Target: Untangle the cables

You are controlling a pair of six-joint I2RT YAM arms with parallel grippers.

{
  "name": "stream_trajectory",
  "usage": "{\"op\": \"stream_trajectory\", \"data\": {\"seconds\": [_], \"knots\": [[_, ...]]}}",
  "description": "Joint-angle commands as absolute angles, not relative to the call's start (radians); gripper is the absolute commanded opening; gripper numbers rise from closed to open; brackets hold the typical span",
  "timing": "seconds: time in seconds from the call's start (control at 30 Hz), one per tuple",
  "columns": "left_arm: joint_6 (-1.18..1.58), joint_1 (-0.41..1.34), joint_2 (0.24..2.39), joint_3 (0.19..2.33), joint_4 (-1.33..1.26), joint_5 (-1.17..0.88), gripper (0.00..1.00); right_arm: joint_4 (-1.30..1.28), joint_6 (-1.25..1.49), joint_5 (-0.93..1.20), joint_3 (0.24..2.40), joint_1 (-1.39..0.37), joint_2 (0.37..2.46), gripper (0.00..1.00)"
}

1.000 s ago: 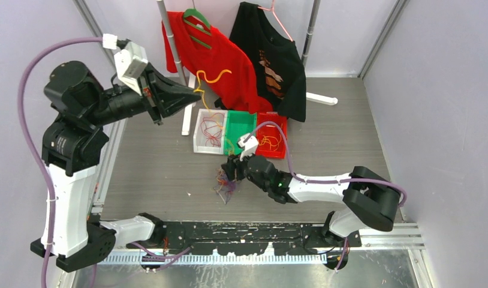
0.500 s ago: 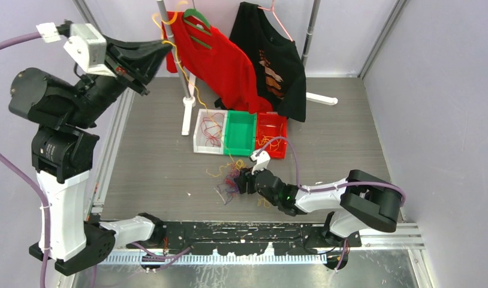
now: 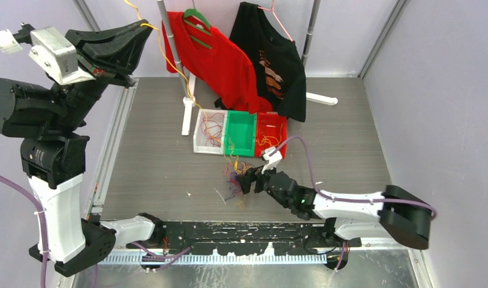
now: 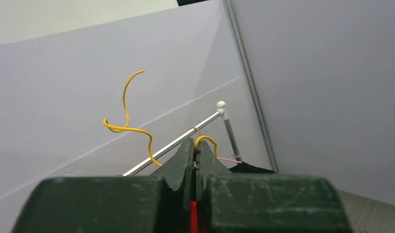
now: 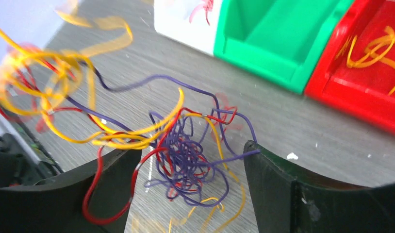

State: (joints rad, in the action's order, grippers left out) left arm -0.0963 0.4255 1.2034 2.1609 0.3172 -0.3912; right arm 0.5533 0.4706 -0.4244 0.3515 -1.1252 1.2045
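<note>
The left claw (image 4: 194,151) is raised high and clenched on a yellow cable (image 4: 119,130). The cable trails down toward the tangle of cables (image 5: 186,167), which hangs just over the worktop (image 3: 157,168) in front of the green bin (image 3: 240,129). The right claw (image 5: 190,149) sits low and released, its fingers on either side of the tangle. A purple strand seems to touch one finger.

No legible text or numbers anywhere, orange-and-white print (image 3: 270,70) on the black shirt (image 3: 291,57) too small to read
</note>
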Motion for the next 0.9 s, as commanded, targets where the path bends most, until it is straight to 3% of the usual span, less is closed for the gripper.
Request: {"op": "stream_trajectory", "data": {"seconds": [0.0,0.17,0.4,0.67,0.87], "knots": [[-0.103,0.429,1.18,2.113,0.283,-0.464,0.0,0.429,0.38,-0.38,0.446,-1.131,1.034,0.82],[-0.083,0.43,1.181,2.103,0.305,-0.511,0.0,0.338,0.31,-0.272,0.572,-1.131,0.988,0.81],[-0.089,0.43,1.174,2.103,0.323,-0.517,0.0,0.359,0.303,-0.187,0.683,-1.131,1.139,0.74],[-0.087,0.429,1.161,2.103,0.336,-0.522,0.0,0.453,0.32,-0.306,0.765,-1.122,1.314,0.6],[-0.086,0.43,1.151,2.096,0.345,-0.53,0.0,0.492,0.337,-0.241,0.826,-1.118,1.405,0.63]]}}
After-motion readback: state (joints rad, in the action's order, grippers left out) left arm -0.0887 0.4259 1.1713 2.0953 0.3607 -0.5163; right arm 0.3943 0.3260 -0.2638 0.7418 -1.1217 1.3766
